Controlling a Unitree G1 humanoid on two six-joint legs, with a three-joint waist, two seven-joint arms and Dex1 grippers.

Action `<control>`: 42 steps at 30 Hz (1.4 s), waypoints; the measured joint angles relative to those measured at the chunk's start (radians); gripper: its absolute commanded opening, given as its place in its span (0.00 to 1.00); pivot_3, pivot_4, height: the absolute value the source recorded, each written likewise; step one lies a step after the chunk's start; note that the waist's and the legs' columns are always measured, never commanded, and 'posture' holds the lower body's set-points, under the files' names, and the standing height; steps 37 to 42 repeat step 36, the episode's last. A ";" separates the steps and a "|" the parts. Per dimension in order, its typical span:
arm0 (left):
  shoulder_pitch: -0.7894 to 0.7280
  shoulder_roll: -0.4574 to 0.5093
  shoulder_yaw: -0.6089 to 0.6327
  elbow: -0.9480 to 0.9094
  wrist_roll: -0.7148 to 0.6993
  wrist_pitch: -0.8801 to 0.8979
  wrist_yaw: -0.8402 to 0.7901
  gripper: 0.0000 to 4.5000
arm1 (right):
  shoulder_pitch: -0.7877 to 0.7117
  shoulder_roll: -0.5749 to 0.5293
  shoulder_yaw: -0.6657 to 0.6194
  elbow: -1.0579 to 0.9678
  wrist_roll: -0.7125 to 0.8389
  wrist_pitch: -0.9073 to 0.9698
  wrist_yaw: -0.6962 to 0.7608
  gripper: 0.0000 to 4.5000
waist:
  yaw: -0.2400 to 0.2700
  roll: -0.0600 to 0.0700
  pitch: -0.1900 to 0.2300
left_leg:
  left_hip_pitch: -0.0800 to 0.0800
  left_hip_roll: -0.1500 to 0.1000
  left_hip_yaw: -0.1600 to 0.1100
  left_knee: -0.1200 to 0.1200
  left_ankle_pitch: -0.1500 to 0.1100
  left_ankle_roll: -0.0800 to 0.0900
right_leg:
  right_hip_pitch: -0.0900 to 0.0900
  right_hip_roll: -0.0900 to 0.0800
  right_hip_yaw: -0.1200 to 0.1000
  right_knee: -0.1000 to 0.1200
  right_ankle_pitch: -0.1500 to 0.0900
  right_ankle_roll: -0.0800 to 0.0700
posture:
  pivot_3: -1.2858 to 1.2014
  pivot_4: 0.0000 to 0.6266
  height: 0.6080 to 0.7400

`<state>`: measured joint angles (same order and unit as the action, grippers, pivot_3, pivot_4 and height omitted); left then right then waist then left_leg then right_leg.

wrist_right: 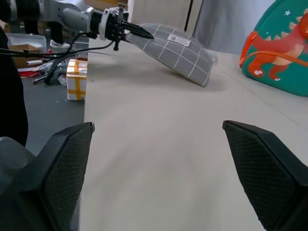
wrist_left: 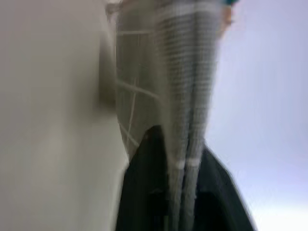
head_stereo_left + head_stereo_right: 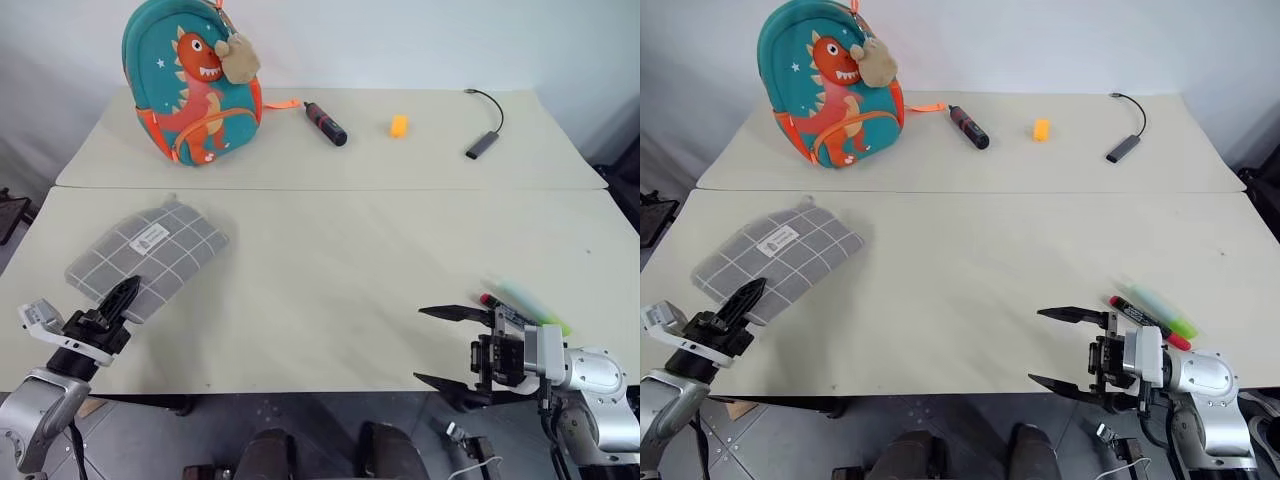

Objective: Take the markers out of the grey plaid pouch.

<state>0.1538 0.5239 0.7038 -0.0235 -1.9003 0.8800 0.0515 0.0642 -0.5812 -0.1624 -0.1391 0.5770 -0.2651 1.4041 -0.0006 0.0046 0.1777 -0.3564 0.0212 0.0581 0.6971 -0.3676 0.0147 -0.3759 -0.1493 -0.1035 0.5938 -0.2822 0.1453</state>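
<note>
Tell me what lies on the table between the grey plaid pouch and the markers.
Nothing: in the left eye view, bare table runs from the grey plaid pouch to the markers.

Lab-like test space: plain pale tables (image 3: 330,250), bare white wall, cables and boxes (image 1: 76,79) on floor.
</note>
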 measured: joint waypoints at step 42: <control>-0.008 0.284 -0.380 -0.041 1.399 -0.913 -1.099 0.98 | -0.089 -0.154 -0.030 0.069 0.006 0.183 -0.017 1.00 | -0.022 0.000 0.001 | -0.002 0.008 0.034 -0.006 -0.006 -0.003 | -0.018 0.007 0.000 0.003 -0.003 -0.004 | 0.52 0.24 1.00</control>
